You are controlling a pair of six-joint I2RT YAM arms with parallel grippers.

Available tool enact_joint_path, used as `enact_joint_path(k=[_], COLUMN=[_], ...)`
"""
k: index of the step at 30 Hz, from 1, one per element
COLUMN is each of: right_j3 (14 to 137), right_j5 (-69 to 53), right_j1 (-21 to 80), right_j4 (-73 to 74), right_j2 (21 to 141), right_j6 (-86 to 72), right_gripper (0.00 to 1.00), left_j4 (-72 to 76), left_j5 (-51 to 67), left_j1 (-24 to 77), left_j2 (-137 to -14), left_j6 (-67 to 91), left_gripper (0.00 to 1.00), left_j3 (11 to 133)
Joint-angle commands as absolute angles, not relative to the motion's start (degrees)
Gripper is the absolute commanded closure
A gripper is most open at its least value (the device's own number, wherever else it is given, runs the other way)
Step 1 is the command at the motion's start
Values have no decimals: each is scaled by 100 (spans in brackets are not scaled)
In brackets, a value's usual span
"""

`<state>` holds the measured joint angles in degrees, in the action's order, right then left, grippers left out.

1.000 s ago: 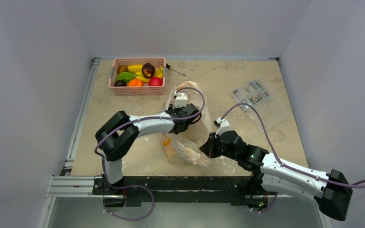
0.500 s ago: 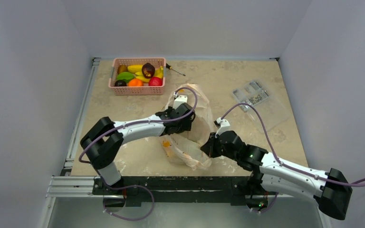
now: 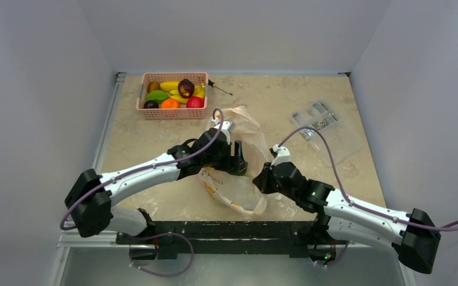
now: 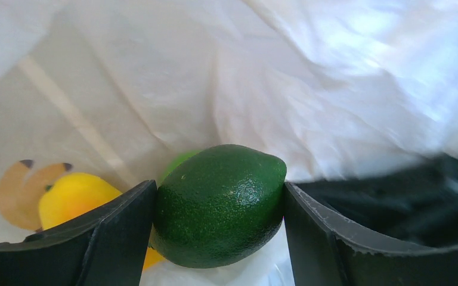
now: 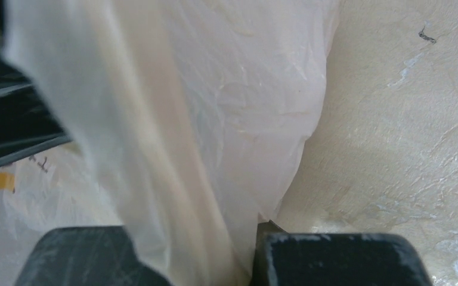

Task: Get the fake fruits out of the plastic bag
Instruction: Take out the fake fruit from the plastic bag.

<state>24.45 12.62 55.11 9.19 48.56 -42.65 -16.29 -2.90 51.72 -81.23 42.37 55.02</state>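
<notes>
Top external view: bag (image 3: 238,193) lies crumpled around mid-table, between the two arms, its near end close to the table's near edge. Left gripper (image 3: 237,162) is pushed into the bag's mouth from the left. Right gripper (image 3: 262,179) is set against the bag's right side, touching it.

Left wrist view: green fruit (image 4: 217,202) is grasped between the left fingers (image 4: 110,235), both pads touching its sides, inside the bag. Yellow fruit (image 4: 74,196) sits just behind and to the left of it, partly hidden by one finger, also in the bag. Bag film is draped close behind and above, and little free room is seen around the green fruit.

Right wrist view: right gripper is clenched on a fold of bag film, pinched between its pads (image 5: 334,259). Bare tabletop is seen just right of the fold.

Room: table (image 3: 286,98) is boxed by walls (image 3: 36,119) on the left, far and right sides. A rail (image 3: 103,143) runs along the left edge.
- Basket (image 3: 171,114) of fruits stands at the far left, close to the bag's far end.
- Screwdriver (image 3: 220,89) lies just right of the basket.
- Packet (image 3: 328,128) lies on the right, apart from the bag.

Bare tabletop is seen on the far side between screwdriver and packet, and left of the bag around the left forearm.
</notes>
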Motion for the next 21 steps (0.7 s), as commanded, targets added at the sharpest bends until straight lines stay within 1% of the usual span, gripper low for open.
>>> enact_joint_path(k=[1,8,12,16,21], right_j3=[2735,2793,2876,2898,2960], right_j5=[1644,1629,1693,1775,1816], right_j1=[5520,5520,5513,5520,5520], right_j4=[699,661,722,761,797], right_j2=[4966,5114,5125,5115,5161], right_j6=[-4307,-4324,-4307,-4298,-4280], right_gripper=[100,100,100,100,100], left_j4=[-1177,-838,-676,-495,-758], left_j5=[844,1951,2455,2627,2897], left_j1=[5150,5150,5150,5139,4907], left_j2=[-7348,-6827,-6715,-6241,-5650], left_j6=[4307,4285,4278,4167,4129], left_gripper=[84,84,87,89,91], left_j3=[5389,5396,5510,5554,5853])
